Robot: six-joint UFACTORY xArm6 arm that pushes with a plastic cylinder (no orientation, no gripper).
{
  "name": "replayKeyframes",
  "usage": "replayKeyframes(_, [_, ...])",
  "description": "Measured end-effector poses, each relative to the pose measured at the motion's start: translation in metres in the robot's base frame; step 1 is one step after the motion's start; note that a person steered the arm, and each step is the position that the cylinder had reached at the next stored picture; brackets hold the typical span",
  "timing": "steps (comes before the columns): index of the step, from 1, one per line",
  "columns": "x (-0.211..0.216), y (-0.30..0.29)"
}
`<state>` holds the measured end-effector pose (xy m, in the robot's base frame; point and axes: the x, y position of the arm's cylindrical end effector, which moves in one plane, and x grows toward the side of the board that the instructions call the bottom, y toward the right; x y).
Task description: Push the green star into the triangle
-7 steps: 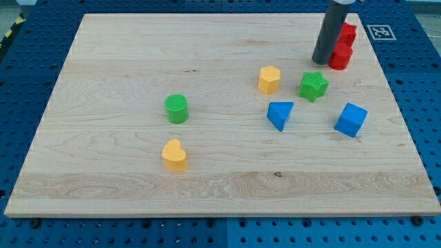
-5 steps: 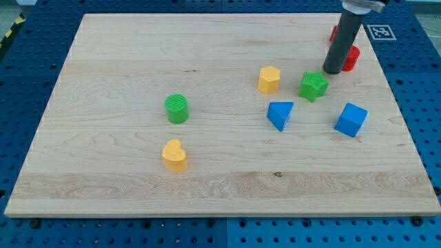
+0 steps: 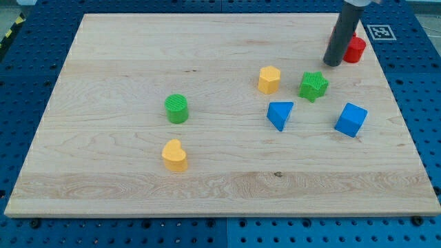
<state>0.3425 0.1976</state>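
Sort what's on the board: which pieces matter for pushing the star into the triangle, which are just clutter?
Job:
green star
blue triangle, lower left of the star
my tip, upper right of the star, apart from it

Lying about:
yellow hexagon
blue cube
green cylinder
yellow heart
red block, partly behind the rod

you see a ribbed green star block (image 3: 313,85), blue triangle block (image 3: 280,114), blue cube (image 3: 351,120), yellow hexagon block (image 3: 269,80), ribbed green cylinder (image 3: 177,109), yellow heart block (image 3: 174,155), red block (image 3: 354,49), dark grey rod (image 3: 340,34), pale wooden board (image 3: 138,62).
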Motion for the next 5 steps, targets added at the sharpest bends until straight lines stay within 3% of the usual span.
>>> replayKeyframes(2, [0.033, -0.015])
replayKeyframes(5, [0.033, -0.024])
